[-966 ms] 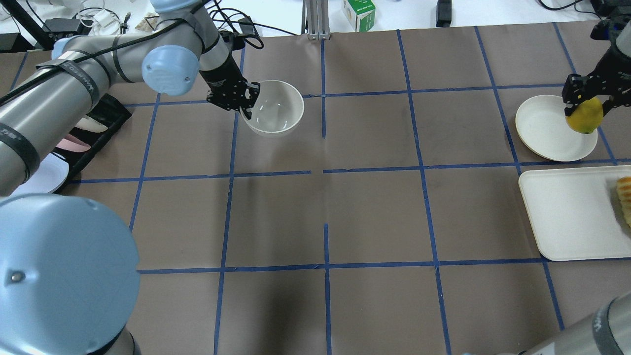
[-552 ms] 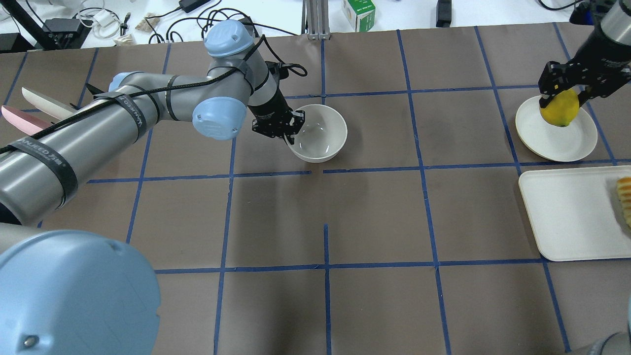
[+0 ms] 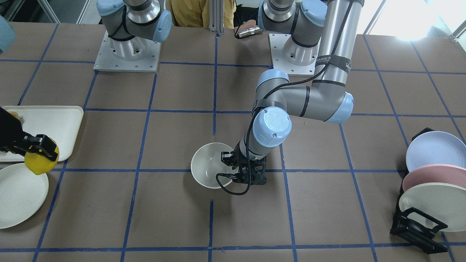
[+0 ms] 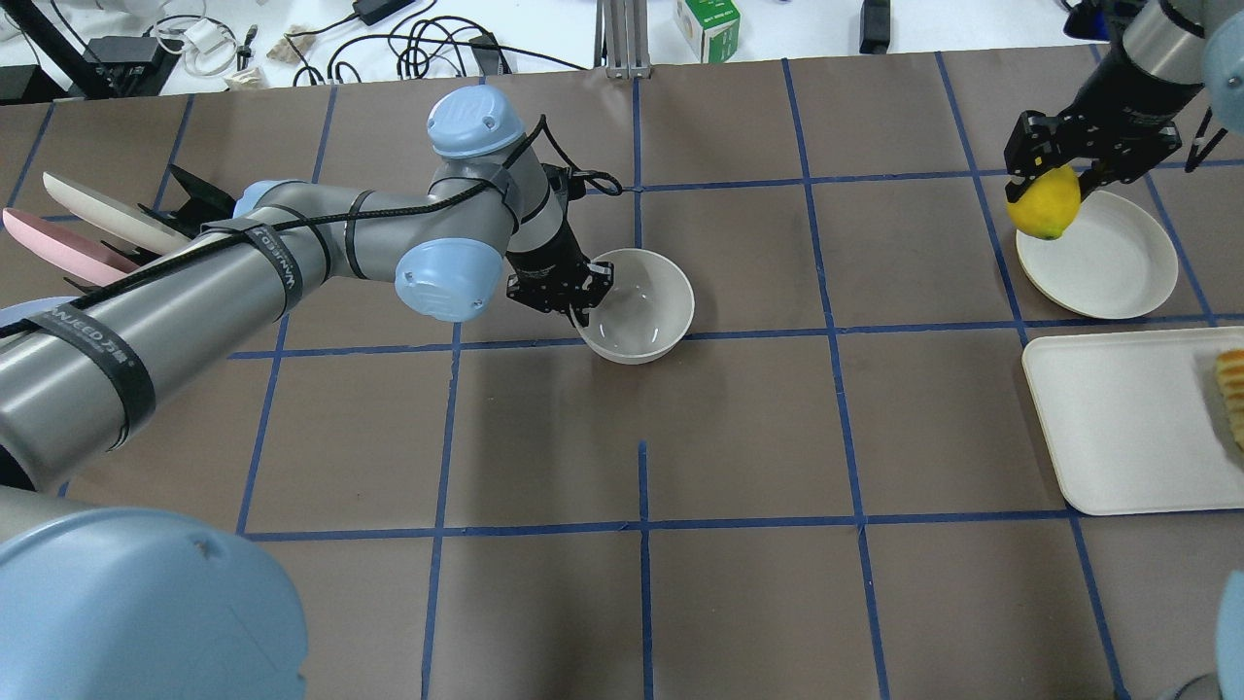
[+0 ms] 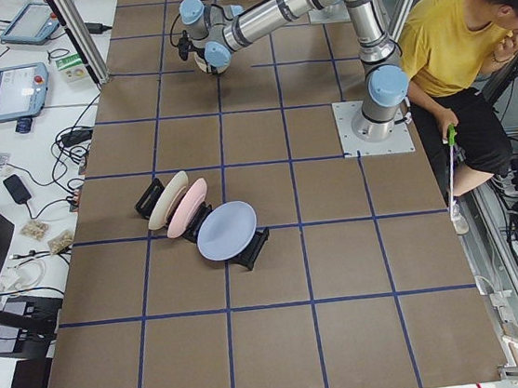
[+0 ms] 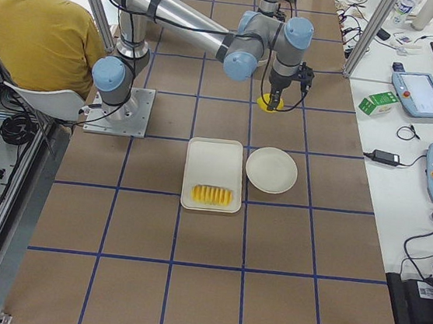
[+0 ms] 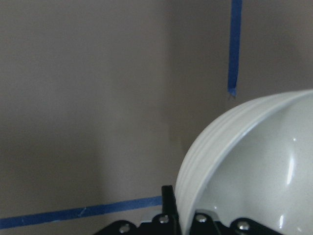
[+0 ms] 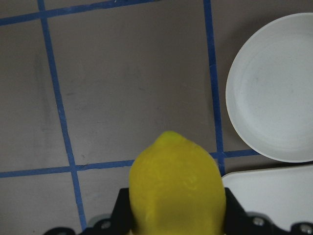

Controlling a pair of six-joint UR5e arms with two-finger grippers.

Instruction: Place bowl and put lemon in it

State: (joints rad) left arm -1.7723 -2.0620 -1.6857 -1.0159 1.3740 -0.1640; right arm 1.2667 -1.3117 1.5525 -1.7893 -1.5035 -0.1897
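Note:
The off-white bowl [image 4: 637,305] is near the table's middle, held by its left rim in my left gripper [image 4: 581,301], which is shut on it. It also shows in the front view [image 3: 210,165] and fills the lower right of the left wrist view [image 7: 254,166]. My right gripper [image 4: 1050,180] is shut on the yellow lemon [image 4: 1043,203] and holds it in the air at the far right, over the left edge of the flat white plate [image 4: 1108,262]. The lemon is large in the right wrist view [image 8: 176,188] and shows in the front view [image 3: 36,162].
A white tray [image 4: 1118,428] with ridged yellow-brown bread lies at the right edge, near the plate. A black rack with blue, pink and white plates [image 3: 429,178] stands at my far left. Cables and a green box [image 4: 708,27] lie beyond the table's far edge.
My left gripper has carried the bowl rightward and toward me, to the table's middle. My right gripper has moved the lemon left, off the plate's centre.

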